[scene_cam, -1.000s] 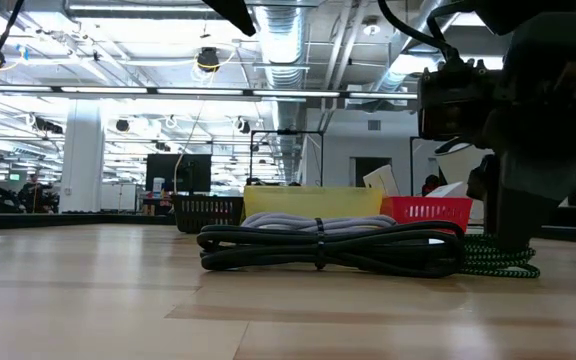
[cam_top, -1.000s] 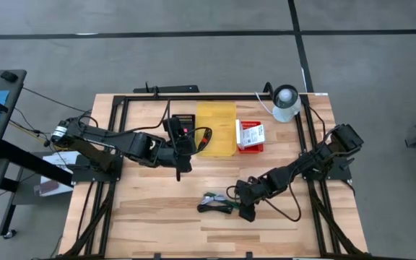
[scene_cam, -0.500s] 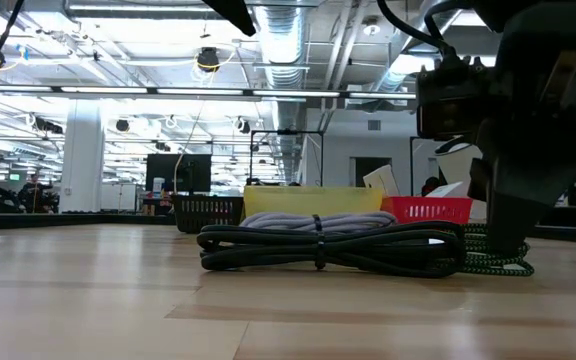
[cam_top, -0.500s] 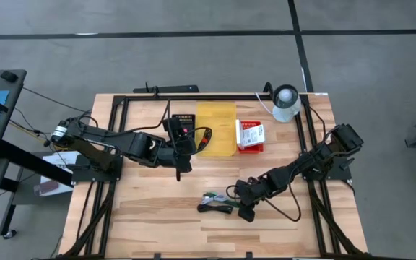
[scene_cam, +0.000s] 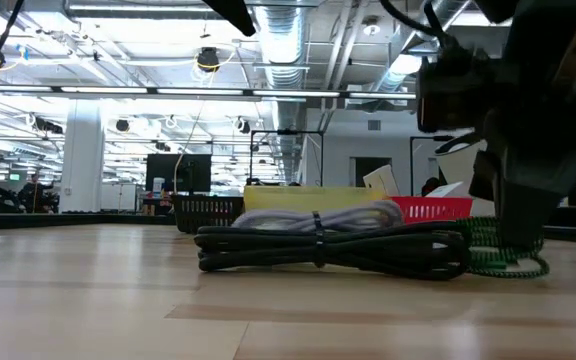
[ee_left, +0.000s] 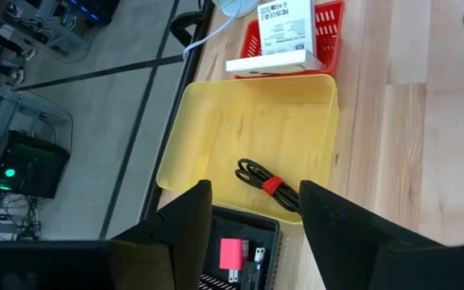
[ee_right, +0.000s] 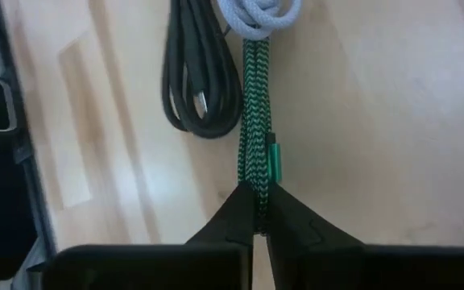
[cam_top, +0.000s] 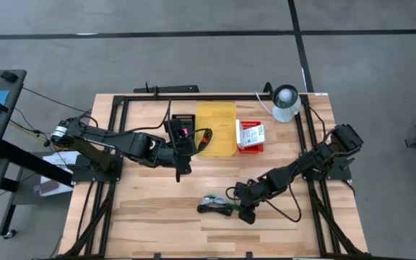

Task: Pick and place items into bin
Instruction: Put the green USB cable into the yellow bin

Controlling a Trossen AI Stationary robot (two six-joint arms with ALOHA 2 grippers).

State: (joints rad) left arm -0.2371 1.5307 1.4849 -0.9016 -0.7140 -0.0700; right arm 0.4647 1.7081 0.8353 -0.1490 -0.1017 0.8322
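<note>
A bundle of coiled cables lies on the table near the front: a black cable (ee_right: 200, 80), a grey-white braided one (ee_right: 256, 12) and a green-black braided cable (ee_right: 254, 121). My right gripper (ee_right: 256, 213) is shut on the green cable; in the high view the gripper (cam_top: 237, 207) sits just right of the bundle (cam_top: 215, 204). My left gripper (ee_left: 252, 221) hovers open, with nothing between its fingers, over the near edge of the yellow bin (ee_left: 216, 129), which holds a black cable with a red tie (ee_left: 266, 184). A pink block (ee_left: 232, 251) sits in a black tray. My right gripper pinches the green-black braided cable at its end nearest the gripper (ee_right: 255, 193) between its two fingertips. The fingers lie along the cable, coming from the table's right side at a downward slant. The rest of the cable runs away along the tabletop toward the bundle.
A red basket (cam_top: 250, 136) with a white box in it stands right of the yellow bin (cam_top: 215, 128). A white round object (cam_top: 286, 101) stands at the back right. Black frame rails run along the table's sides. Bare wood lies at the front left.
My right gripper has shut on the near end of the green cable. The green cable's end has shifted a little with it, and the black bundle has moved slightly on the table.
</note>
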